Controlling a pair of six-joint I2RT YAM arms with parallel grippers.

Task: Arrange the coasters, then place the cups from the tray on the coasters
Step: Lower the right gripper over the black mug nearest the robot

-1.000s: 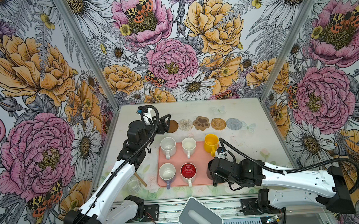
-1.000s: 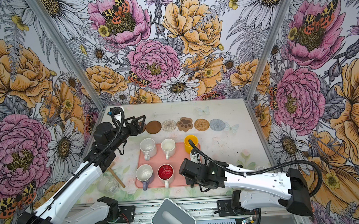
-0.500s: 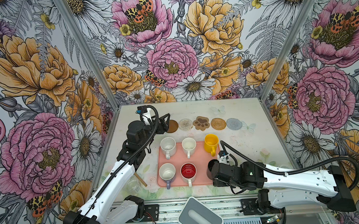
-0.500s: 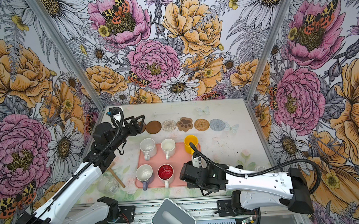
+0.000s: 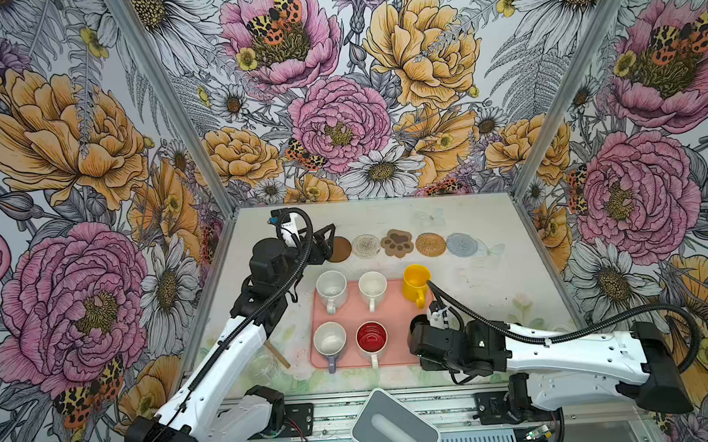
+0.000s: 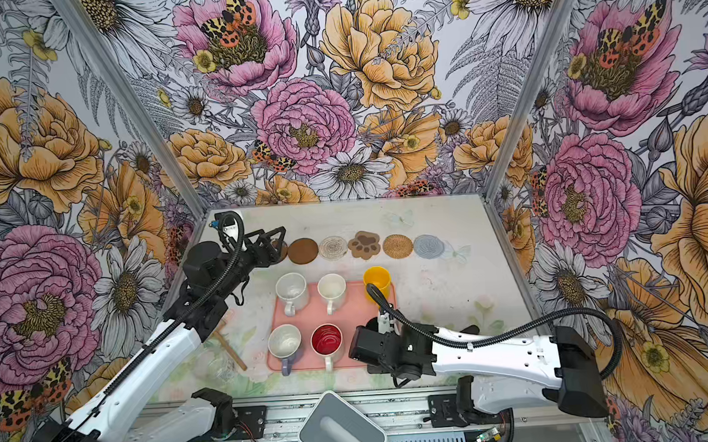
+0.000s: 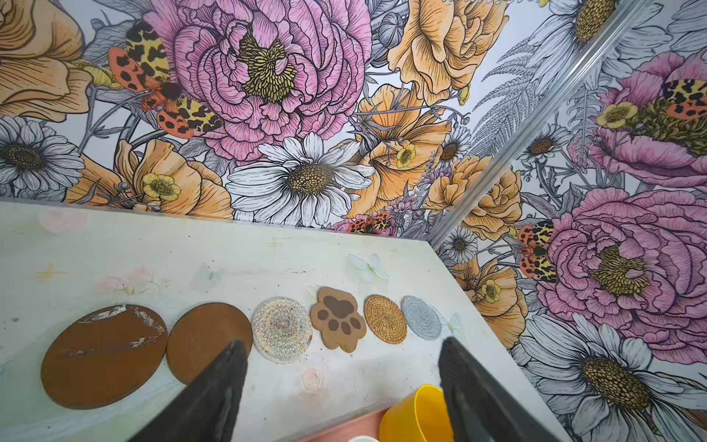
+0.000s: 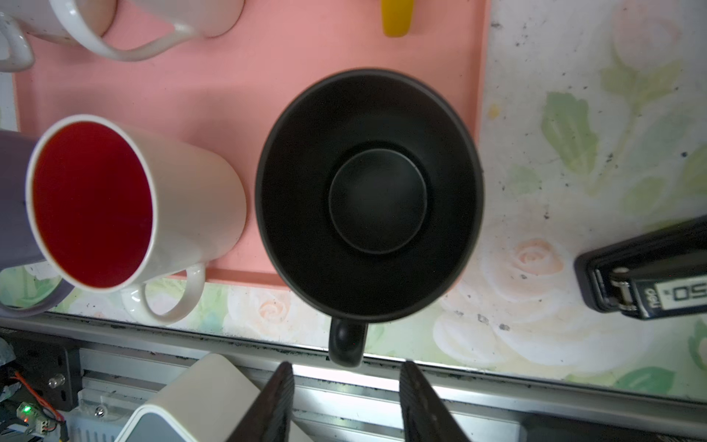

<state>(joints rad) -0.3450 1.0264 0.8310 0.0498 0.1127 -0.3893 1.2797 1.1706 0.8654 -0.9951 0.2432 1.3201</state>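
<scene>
Since the black mug [image 8: 369, 199] sits at the tray's [image 8: 229, 95] near corner with its handle [image 8: 346, 342] pointing toward the right gripper [image 8: 346, 369], the jaws should drop squarely either side of that handle before closing. They stand half apart, touching nothing. The left gripper [image 7: 341, 344] hangs wide open and empty near the coasters [image 7: 281, 329].

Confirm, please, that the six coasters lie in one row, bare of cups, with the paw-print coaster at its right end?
Not quite: the paw-print coaster lies mid-row, between the whitish woven round and the tan rattan round; the grey-blue woven round holds the right end, as both top views show. The rest is right.
</scene>
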